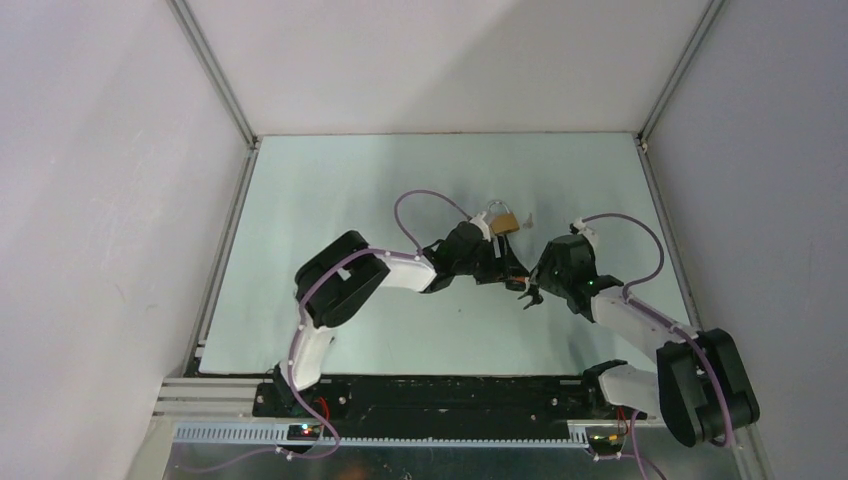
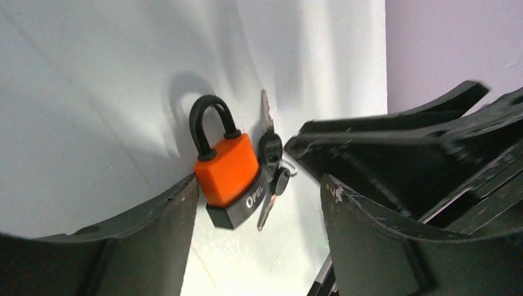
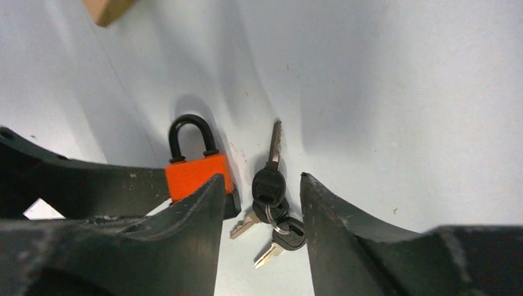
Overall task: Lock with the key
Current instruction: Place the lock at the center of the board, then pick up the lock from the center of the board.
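An orange padlock (image 2: 227,168) with a black shackle and a black base marked OPEL lies on the pale table. It also shows in the right wrist view (image 3: 192,172). A bunch of three black-headed keys (image 3: 271,196) on a ring lies just right of it, also in the left wrist view (image 2: 271,161). No key is in the lock. My right gripper (image 3: 262,179) is open, its fingers straddling the key bunch just above the table. My left gripper (image 2: 259,185) is open, with the padlock against its left finger (image 2: 154,234). In the top view both grippers (image 1: 500,268) (image 1: 528,290) meet mid-table and partly hide the lock.
A brass padlock (image 1: 503,220) with a silver shackle lies just beyond the left wrist; its tan corner shows in the right wrist view (image 3: 108,8). Purple cables loop over both arms. White walls enclose the table (image 1: 330,200) on three sides.
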You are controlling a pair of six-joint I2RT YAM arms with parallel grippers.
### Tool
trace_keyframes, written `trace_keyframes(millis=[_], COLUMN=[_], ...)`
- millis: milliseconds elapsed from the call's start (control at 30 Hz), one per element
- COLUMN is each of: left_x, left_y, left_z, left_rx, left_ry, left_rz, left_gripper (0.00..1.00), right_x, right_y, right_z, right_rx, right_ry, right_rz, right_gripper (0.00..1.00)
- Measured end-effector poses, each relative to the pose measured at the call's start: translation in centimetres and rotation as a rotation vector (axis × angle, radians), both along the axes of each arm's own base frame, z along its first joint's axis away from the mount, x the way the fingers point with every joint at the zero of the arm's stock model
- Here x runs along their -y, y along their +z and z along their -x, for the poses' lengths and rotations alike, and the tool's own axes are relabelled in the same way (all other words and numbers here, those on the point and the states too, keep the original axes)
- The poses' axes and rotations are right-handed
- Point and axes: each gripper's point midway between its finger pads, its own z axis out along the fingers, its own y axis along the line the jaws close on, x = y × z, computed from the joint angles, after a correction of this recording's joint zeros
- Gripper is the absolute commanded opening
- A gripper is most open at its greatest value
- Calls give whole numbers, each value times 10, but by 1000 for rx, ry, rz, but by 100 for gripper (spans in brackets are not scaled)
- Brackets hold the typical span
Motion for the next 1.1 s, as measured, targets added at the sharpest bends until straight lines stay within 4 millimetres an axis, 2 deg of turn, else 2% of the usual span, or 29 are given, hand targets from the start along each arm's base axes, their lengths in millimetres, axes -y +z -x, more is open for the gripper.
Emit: trace_keyframes(millis=[133, 267, 400, 433, 533, 667, 700, 867, 967, 1100], left_x=[-19, -42, -78, -90, -135, -204, -223, -294, -351, -405], left_y=[7, 22, 42, 46, 51, 49, 49, 44, 28, 14], left_z=[4, 2, -5, -9, -17, -20, -17, 0, 14, 34], left_rx=[30, 68, 111, 122, 145, 167, 172, 157, 108, 54], left_ry=[34, 83, 171, 203, 313, 485, 532, 678, 794, 912], left_rz=[-31, -57, -83, -93, -158, -328, -385, -568, -670, -747], left_gripper=[82, 84, 89, 96, 99, 100, 100, 100, 100, 100], right_x=[6, 8, 4, 2, -8, -28, -34, -58, -67, -74], right_y=[24, 51, 65, 67, 69, 69, 69, 57, 50, 48], right_z=[-6, -11, -10, -9, -5, 2, 4, 13, 15, 16], right_rx=[60, 130, 175, 179, 185, 181, 179, 138, 115, 106], right_ry=[-24, -32, -18, -10, 22, 80, 97, 164, 185, 195], right_rz=[14, 10, -5, -8, -20, -37, -40, -47, -44, -54], right_gripper=[64, 65, 64, 64, 63, 63, 63, 61, 61, 61])
